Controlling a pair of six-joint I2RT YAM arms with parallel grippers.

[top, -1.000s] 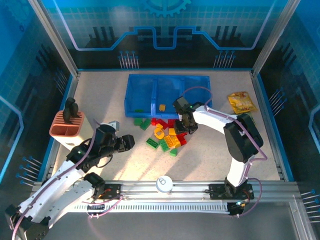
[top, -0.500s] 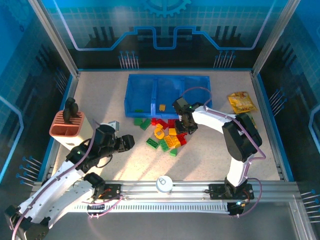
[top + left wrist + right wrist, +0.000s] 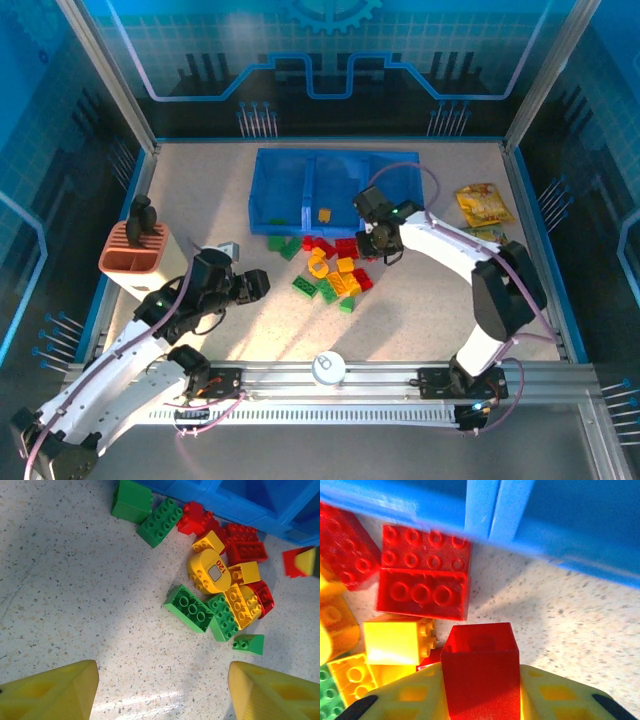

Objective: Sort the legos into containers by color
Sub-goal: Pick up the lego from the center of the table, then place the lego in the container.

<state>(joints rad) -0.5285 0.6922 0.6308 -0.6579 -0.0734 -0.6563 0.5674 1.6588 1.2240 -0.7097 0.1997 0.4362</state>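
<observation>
Over speckled tabletop (image 3: 200, 190), gripping a red lego (image 3: 480, 665) in the right fingers (image 3: 555, 695) just short of the blue tray's (image 3: 485, 510) near wall, compartments lying beyond, farther; left fingers (image 3: 50, 690) held open, empty, near-left of the loose pile (image 3: 220, 580).

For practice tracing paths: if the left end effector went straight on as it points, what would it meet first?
Probably the table top, then the nearest green lego; depth is unclear.

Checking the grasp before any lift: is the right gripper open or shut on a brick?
Shut on a red brick: the right wrist view shows the right gripper, yellow fingers pressed against the brick's sides.
</observation>
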